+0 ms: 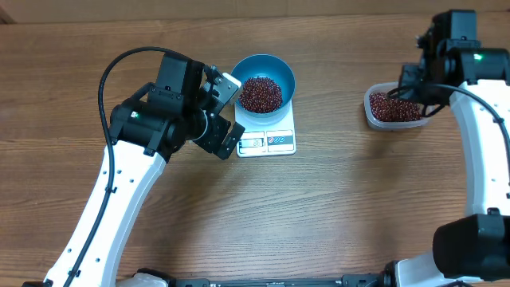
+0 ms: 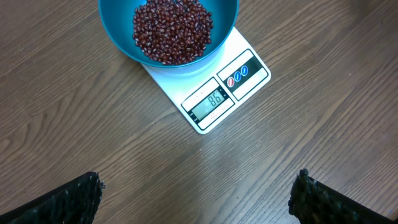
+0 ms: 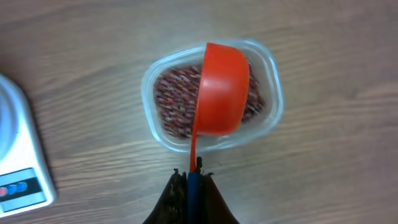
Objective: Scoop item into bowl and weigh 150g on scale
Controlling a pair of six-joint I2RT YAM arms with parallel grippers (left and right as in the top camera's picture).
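- The beans (image 1: 261,94) sit in two places. One dark red-brown heap fills the bottom of the bowl (image 1: 263,62), and the rest lie in a clear plastic tub (image 1: 370,108) well apart on the robot's right.
- In the left wrist view the heap of beans (image 2: 172,30) covers the floor of the bowl (image 2: 115,25), with the blue wall bare all around it.
- The bowl stands upright on the far half of the white scale (image 1: 271,129), and its rim overhangs the scale's sides.
- The scale (image 2: 174,84) lies flat on the wooden counter (image 1: 319,215). Its display (image 2: 211,99) and buttons (image 2: 239,73) run along the near edge, clear of the bowl, and the display seems to read 86.
- The left tool (image 1: 231,113) hovers just to the left of the scale with its jaws spread as wide as they go, holding nothing. In its own view the left tool (image 2: 199,190) shows only two dark fingertips (image 2: 81,199) at the lower corners, with bare counter between them.
- The right tool (image 3: 193,180) is clamped tight on the thin handle of an orange-red scoop (image 3: 221,87).
- The cup of the scoop lies over the tub (image 3: 149,118), above the beans (image 3: 171,106) inside. Whether the cup touches them cannot be told.
- A corner of the scale (image 3: 18,162) shows at the left edge of the right wrist view, apart from the tub.
- In the overhead view the right tool (image 1: 414,84) is above the tub's far right side, and the scoop is hidden beneath the arm.
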